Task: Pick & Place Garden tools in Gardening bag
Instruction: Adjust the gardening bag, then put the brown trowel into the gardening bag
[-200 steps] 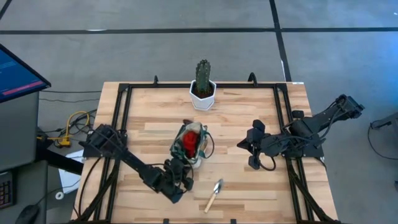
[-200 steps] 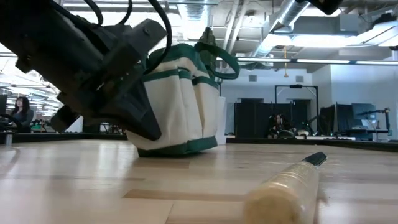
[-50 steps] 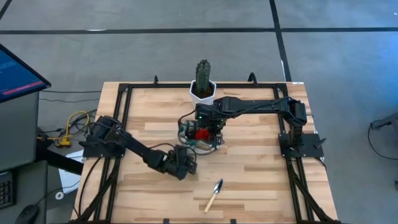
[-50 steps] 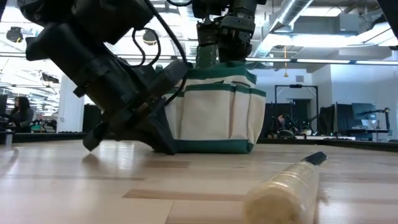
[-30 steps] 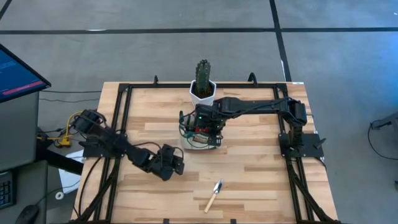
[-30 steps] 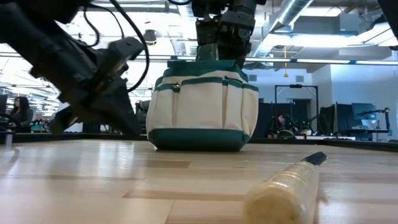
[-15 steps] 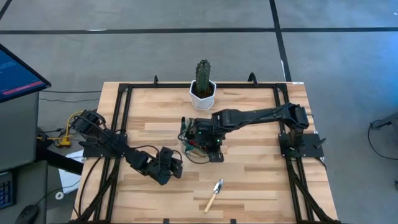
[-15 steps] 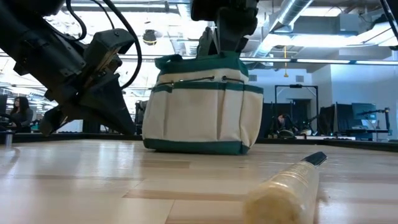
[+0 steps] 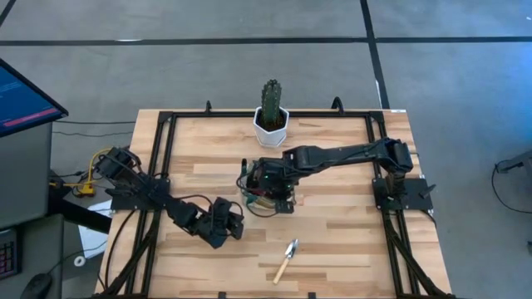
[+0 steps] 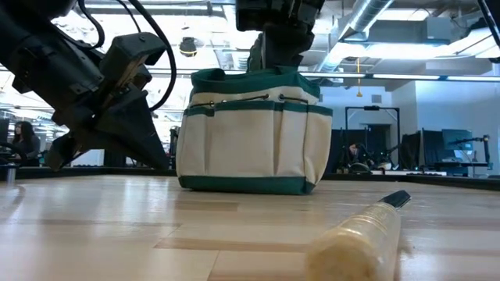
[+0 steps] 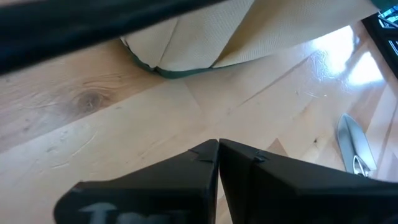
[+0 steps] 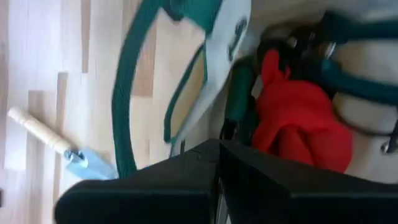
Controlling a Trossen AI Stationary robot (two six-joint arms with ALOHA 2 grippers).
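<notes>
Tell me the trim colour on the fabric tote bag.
Dark green, on the cream fabric gardening bag; it shows best in the low view.

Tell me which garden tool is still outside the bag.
The wooden-handled trowel, lying flat on the table's near side, apart from the gardening bag. The red piece and dark-handled tools already sit inside.
</notes>
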